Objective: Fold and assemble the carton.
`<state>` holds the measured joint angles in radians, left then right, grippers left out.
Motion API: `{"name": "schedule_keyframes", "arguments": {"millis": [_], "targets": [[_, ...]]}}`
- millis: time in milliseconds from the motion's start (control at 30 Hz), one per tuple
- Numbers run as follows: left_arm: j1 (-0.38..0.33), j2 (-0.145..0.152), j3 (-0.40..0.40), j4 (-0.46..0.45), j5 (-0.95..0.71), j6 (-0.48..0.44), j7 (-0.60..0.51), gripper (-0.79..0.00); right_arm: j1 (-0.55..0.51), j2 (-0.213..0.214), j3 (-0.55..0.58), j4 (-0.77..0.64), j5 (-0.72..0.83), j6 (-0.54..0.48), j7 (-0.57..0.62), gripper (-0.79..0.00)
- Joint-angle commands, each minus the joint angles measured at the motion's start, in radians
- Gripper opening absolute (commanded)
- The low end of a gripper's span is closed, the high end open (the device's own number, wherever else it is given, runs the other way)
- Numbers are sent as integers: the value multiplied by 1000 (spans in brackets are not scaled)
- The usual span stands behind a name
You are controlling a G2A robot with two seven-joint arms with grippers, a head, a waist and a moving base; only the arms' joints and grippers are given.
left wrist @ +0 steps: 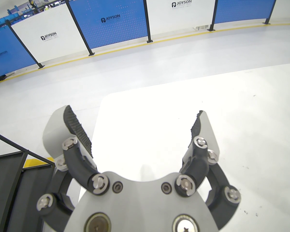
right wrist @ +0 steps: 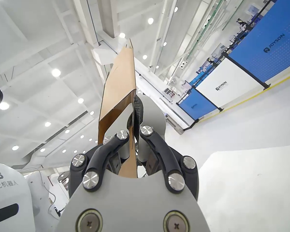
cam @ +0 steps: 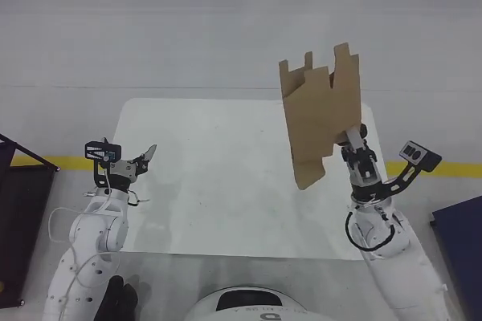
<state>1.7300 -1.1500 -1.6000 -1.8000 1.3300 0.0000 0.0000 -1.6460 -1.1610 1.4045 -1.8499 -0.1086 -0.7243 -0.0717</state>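
Note:
A flat brown carton (cam: 320, 112) is held up in the air over the right side of the white table (cam: 225, 184), its notched flaps pointing away from me. My right gripper (cam: 352, 138) is shut on the carton's edge; in the right wrist view the carton (right wrist: 119, 78) rises edge-on from between the fingers (right wrist: 145, 112). My left gripper (cam: 147, 156) hovers at the table's left edge, open with nothing between its fingers (left wrist: 78, 131).
A dark rack (cam: 8, 217) stands off the table's left side, and a dark blue surface (cam: 474, 241) lies at the right. Blue and white partition panels (left wrist: 116, 18) line the floor beyond a yellow line (cam: 458, 168).

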Motion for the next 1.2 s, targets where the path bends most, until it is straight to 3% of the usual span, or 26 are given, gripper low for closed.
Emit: {"name": "schedule_keyframes", "arguments": {"millis": [0,67,200,333,767,967,1167], "targets": [[0,0,0,0,0,0,0,0,5,-4,15,-6,-234,40,-45,-785],[0,0,0,0,0,0,0,0,-13,-10,6,-41,-454,65,-127,-785],[0,0,0,0,0,0,0,0,-38,-18,-18,-40,-632,96,-234,-785],[0,0,0,0,0,0,0,0,-51,-16,2,-46,-819,138,-252,-785],[0,0,0,0,0,0,0,0,-51,-16,-1,-48,-817,134,-249,-785],[0,0,0,0,0,0,0,0,-25,-11,-34,-72,-908,83,-130,-785],[0,0,0,0,0,0,0,0,-10,-1,-29,-59,-879,14,0,-785]]}}
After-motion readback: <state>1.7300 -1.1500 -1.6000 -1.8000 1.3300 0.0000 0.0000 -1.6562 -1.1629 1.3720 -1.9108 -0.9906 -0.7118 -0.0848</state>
